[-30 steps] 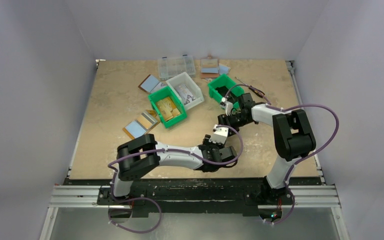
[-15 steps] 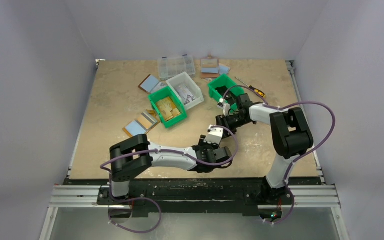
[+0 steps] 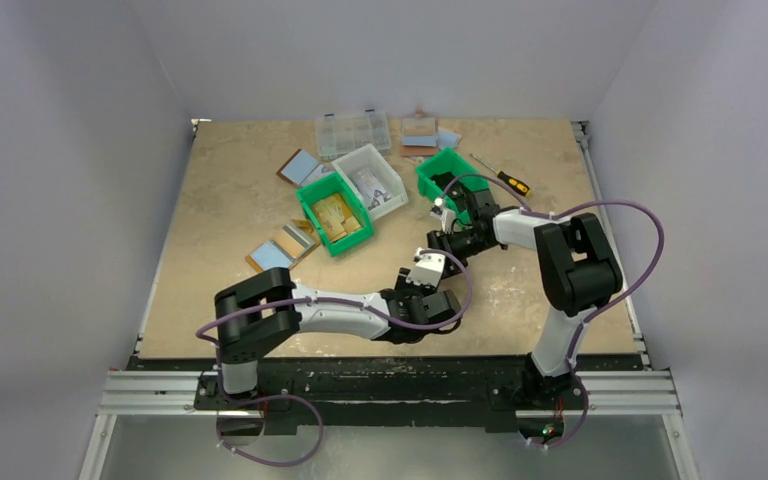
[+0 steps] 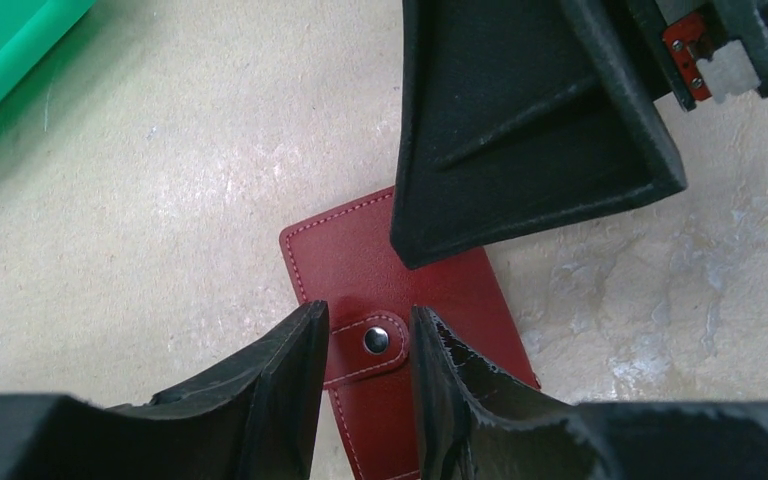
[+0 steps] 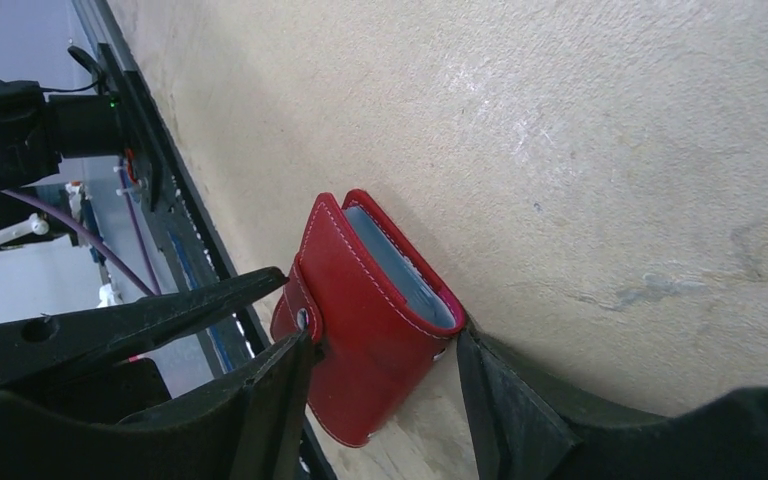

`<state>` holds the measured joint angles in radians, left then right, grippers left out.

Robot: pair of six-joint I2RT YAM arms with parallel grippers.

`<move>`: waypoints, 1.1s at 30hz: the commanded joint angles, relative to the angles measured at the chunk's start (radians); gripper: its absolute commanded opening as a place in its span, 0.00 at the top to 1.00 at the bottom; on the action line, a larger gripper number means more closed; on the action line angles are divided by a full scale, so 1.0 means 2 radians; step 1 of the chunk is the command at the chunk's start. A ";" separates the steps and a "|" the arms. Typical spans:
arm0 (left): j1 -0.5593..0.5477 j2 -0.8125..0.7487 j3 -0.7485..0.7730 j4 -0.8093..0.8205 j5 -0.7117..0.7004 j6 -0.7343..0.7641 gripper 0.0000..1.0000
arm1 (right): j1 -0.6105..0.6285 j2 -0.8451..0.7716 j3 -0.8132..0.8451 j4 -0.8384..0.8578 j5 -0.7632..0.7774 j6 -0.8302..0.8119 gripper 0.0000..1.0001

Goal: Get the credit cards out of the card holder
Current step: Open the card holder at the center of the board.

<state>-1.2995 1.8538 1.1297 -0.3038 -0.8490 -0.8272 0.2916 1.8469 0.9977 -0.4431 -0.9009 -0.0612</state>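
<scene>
The card holder (image 4: 355, 262) is held shut off the surface (image 4: 160, 200) in the right pincer, red outer face up, with its tab (image 4: 350, 347) fastened by the snap (image 4: 375, 340). Both arms meet directly over it, so the top view hides it under them.

The left pincer (image 4: 368, 312) stands partly spread over the holder. One finger is on each side of the snap and the tab runs across the gap. I cannot tell whether the tips press on the leather. It holds nothing, and this placement seems meant to catch the tab and pull the snap loose.

The right pincer (image 5: 382, 345) reaches in from the holder's far side and straddles its thickness. In its wrist view both fingers appear to touch the holder's front and back faces, gripping it. The likely reason is bracing: a thin, light wallet would slide or lift when the tab is tugged, so one arm holds it while the other works the fastener.

At the holder's open edge, away from the tab, a pale blue-grey layer (image 5: 400, 268) shows between the red covers. Whether that is lining or a card edge is unclear, and no card is out.

The task looks to be at an early step, since the holder must be unsnapped and folded open before any card can be drawn. The risk is the left tips slipping off the narrow tab.
</scene>
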 commanded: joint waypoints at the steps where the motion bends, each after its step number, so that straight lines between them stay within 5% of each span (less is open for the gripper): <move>1: 0.007 -0.011 -0.007 0.014 -0.004 0.000 0.61 | 0.011 0.019 -0.010 0.023 0.026 0.017 0.37; 33: 0.003 0.007 0.035 -0.070 0.014 -0.043 0.57 | 0.014 0.023 -0.010 0.031 0.062 0.027 0.40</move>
<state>-1.2854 1.8793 1.1763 -0.4091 -0.8146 -0.8852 0.3107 1.8614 0.9962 -0.4034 -0.8883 0.0196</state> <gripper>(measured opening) 0.429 0.604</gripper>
